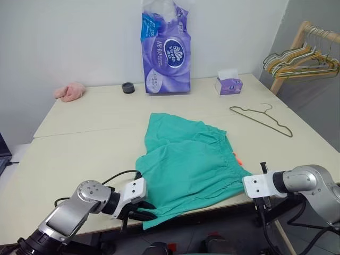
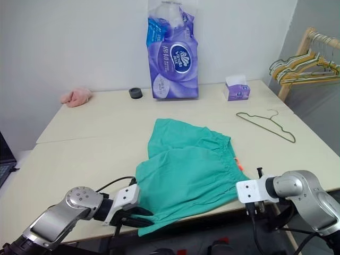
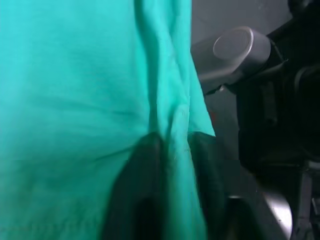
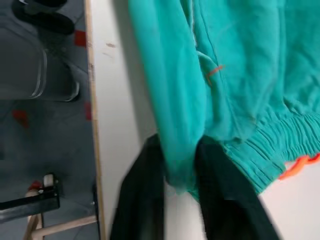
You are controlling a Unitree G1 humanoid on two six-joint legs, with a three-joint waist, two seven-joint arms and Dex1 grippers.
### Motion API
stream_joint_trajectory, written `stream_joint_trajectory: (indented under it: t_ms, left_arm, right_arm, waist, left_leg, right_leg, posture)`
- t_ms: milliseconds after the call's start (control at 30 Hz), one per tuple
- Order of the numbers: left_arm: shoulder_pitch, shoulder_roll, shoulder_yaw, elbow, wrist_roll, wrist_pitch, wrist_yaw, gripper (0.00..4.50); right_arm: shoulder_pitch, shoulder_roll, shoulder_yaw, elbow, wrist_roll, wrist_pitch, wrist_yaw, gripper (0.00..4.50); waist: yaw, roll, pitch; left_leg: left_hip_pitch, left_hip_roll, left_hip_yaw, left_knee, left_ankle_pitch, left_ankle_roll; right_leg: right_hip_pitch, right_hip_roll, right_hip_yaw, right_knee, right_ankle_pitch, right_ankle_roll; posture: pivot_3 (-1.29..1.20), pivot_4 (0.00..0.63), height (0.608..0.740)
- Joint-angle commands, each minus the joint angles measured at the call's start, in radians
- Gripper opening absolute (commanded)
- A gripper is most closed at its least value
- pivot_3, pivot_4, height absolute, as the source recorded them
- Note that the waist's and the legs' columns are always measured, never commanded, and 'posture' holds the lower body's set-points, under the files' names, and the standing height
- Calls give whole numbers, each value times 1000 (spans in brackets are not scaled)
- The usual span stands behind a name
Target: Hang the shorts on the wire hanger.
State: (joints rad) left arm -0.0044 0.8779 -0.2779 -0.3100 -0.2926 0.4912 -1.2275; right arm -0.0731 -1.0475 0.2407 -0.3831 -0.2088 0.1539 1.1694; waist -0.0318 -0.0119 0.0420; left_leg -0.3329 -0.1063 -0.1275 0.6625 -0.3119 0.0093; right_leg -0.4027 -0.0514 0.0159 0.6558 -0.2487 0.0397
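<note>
The shorts [image 1: 188, 167], teal-green soft cloth with a gathered elastic waistband, are spread crumpled at the near edge of the counter [image 1: 95, 138], one corner hanging over it. The wire hanger [image 1: 261, 119], thin grey metal, is laid flat well apart, toward the far right.

Plain white wall [image 1: 64, 37], pale wooden table [image 1: 90, 143], wooden clothes rack [image 1: 297, 42] with hangers at right

The right gripper [image 4: 180, 200] pinches the shorts' [image 4: 240, 75] edge over the table [image 4: 112, 90].
</note>
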Motion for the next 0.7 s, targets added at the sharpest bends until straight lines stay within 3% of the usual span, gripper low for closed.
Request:
stream_joint_trajectory:
  t_ms: [33, 167, 267, 467, 700]
  left_arm:
    - [11, 15, 27, -41, -20, 8, 4, 2427]
    - [17, 7, 63, -67, -53, 20, 17, 3666]
    - [1, -33, 112, -96, -124, 56, 49, 4494]
    - [-108, -171, 209, -147, -267, 170, 191, 4494]
    - [-294, -318, 151, -91, -150, 145, 394, 4494]
  right_arm:
    - [0, -31, -57, -63, 103, 27, 71, 2298]
    - [-30, -10, -161, -57, 259, 96, 80, 3666]
    - [-59, 32, -260, -50, 392, 202, 51, 3679]
    - [-152, 132, -448, 34, 567, 425, -94, 3679]
    - [-274, 207, -461, 352, 416, 383, -393, 3679]
  waist:
    - [0, 0, 0]
    - [1, 0, 0]
    - [2, -1, 1]
    - [7, -2, 1]
    - [4, -1, 0]
  left_leg:
    - [0, 0, 0, 0, 0, 0]
    - [0, 0, 0, 0, 0, 0]
    - [0, 0, 0, 0, 0, 0]
    - [0, 0, -1, 1, 0, 0]
    - [4, -1, -2, 1, 0, 0]
  right_leg:
    - [0, 0, 0, 0, 0, 0]
    - [0, 0, 0, 0, 0, 0]
    - [0, 0, 0, 0, 0, 0]
    - [2, 0, -1, -3, 2, 2]
    - [11, 0, -1, -11, 8, 0]
  posture:
    - [-139, 0, 740]
    - [-135, 0, 740]
    - [-133, 0, 740]
    - [-135, 0, 740]
    - [-146, 0, 740]
